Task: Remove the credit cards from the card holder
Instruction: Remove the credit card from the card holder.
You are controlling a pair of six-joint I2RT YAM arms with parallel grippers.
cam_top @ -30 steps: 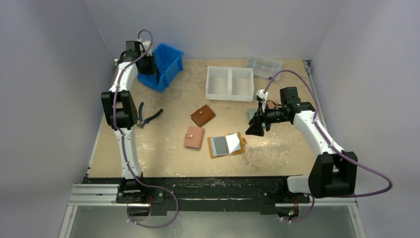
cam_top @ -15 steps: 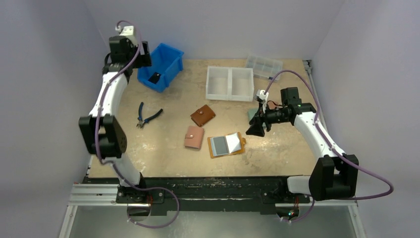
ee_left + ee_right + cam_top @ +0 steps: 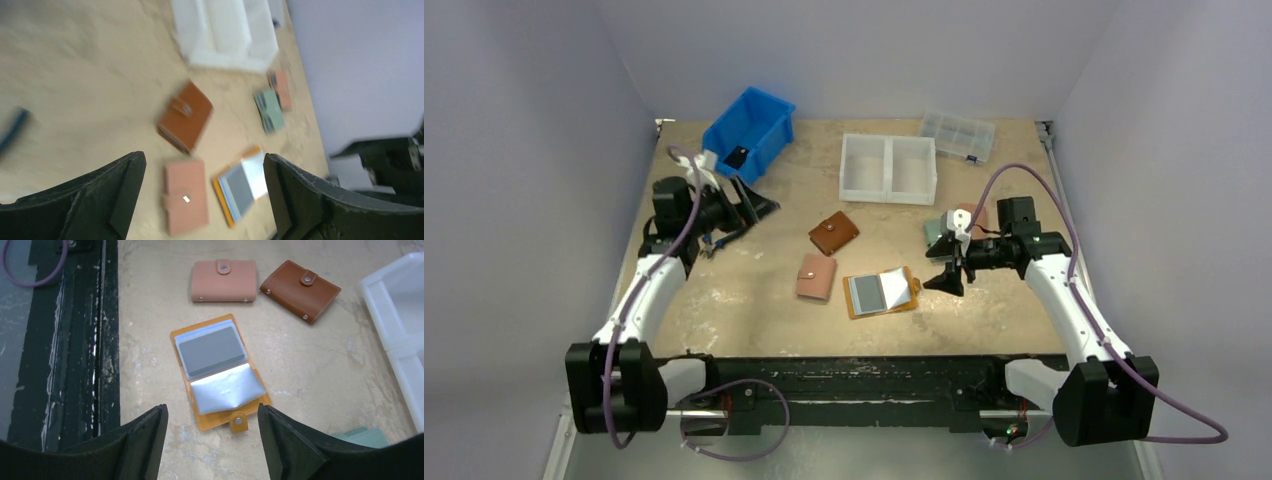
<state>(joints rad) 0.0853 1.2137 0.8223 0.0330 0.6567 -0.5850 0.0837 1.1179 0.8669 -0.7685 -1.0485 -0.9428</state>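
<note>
The right gripper hovers spread and empty, the open card holder lying just below, between its fingers — an approach, I'd say. Next it must pinch the grey card by its edge and draw it out; the left gripper, also spread, hangs well away.

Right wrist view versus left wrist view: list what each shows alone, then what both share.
Only right wrist: the black rail at the near edge. Only left wrist: a small salmon wallet and the right arm. Both: the open card holder, pink wallet, brown wallet, white tray and green wallet.
</note>
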